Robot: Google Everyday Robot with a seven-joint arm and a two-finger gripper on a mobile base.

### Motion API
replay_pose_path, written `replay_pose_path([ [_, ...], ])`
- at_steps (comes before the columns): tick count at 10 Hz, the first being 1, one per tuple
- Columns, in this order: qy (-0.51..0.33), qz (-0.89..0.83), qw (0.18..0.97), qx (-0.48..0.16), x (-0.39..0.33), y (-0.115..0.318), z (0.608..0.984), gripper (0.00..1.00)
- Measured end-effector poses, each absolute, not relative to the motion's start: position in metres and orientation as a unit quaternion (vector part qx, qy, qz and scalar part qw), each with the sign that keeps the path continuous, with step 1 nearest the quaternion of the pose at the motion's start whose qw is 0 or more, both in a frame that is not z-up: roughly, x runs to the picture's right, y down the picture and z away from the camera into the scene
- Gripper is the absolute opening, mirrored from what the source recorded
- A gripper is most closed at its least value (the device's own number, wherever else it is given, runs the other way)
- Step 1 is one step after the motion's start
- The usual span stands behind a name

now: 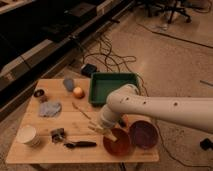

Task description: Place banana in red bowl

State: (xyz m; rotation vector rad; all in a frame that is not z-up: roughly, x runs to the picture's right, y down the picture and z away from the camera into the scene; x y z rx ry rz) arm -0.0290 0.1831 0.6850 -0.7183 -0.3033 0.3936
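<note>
Wooden table (30,154) with objects spread across it and a robot arm reaching in from the right.

The gripper (101,128) holds the banana (98,129) just left of the red bowl (118,142). A second bowl (143,134) sits right of it, a tray (112,86) behind, a round fruit (78,92) left of the tray, a cup (28,135) at the front left.

Glossy red bowl (119,143), matt wooden table (75,125), gripper (101,129) beside bowl.

Wooden table (75,120) with its load, the gripper (100,129) low over it.
On it sit a green tray (111,86), round fruit (78,92), blue cloth (50,108), white cup (28,135), red bowl (118,142) and purple bowl (143,134), side by side.
</note>
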Motion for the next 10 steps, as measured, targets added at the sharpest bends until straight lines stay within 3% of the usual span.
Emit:
replay_pose_path([
  [10, -0.139, 0.222, 0.900, -0.349, 0.001, 0.197, 0.684, 0.00],
])
